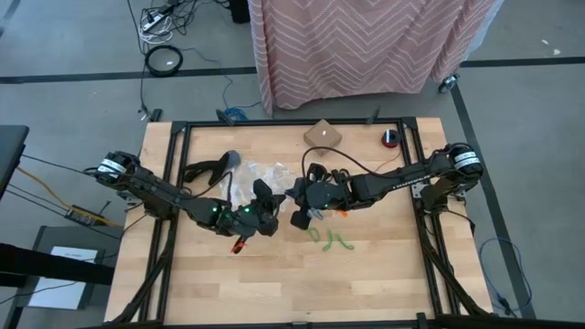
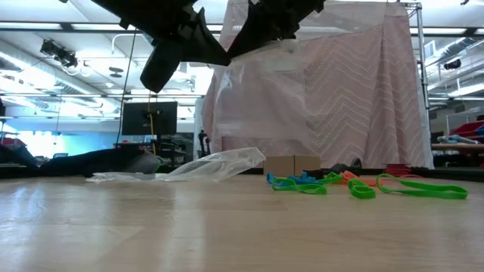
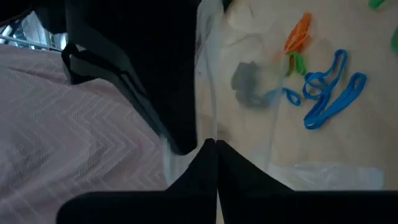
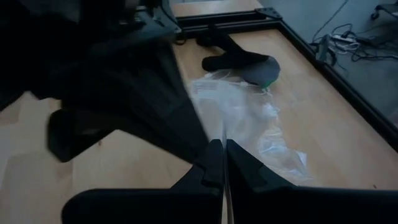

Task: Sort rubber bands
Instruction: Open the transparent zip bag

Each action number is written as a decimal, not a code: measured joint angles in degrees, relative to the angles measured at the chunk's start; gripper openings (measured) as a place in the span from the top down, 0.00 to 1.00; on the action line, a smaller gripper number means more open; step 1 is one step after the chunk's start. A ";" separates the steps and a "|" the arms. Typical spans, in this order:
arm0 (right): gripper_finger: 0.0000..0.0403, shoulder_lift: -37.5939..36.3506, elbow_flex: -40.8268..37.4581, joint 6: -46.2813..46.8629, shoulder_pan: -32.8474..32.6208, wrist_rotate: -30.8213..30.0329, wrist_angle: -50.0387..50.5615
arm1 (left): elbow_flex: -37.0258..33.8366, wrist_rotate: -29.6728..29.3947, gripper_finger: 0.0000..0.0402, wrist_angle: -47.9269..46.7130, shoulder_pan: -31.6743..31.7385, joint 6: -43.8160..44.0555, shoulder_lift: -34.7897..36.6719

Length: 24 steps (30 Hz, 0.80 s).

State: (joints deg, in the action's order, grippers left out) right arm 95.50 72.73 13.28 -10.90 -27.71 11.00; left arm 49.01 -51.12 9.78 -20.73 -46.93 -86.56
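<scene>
From above, the left gripper (image 1: pixel 274 222) and right gripper (image 1: pixel 300 212) meet nose to nose over the table's (image 1: pixel 384 274) middle, seemingly holding a clear zip bag (image 2: pixel 253 57) up between them for filling, while green rubber bands (image 1: pixel 331 239) lie just beyond the right gripper. At table height the bag hangs from the raised grippers (other clear bags (image 2: pixel 204 165) lie flat below), with blue, orange and green bands (image 2: pixel 363 185) loose beside them. The left wrist shows its fingers (image 3: pixel 199 165) pinched shut on the bag's film above blue bands (image 3: pixel 329 93); the right wrist's fingers (image 4: pixel 239 165) are likewise clamped on film.
</scene>
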 joint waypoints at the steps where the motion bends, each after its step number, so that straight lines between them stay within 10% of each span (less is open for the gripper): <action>1: 1.00 0.00 0.00 0.00 0.02 -0.51 0.00 | 0.00 0.07 0.99 -0.71 -0.34 0.96 0.00; 24: 1.00 0.00 0.02 1.07 1.38 -5.17 3.88 | 6.39 1.77 1.00 -11.07 -10.48 12.84 -0.07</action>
State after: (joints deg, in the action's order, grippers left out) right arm 95.50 72.75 14.36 -9.51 -32.88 14.89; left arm 55.40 -49.34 -1.29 -31.22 -34.09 -86.63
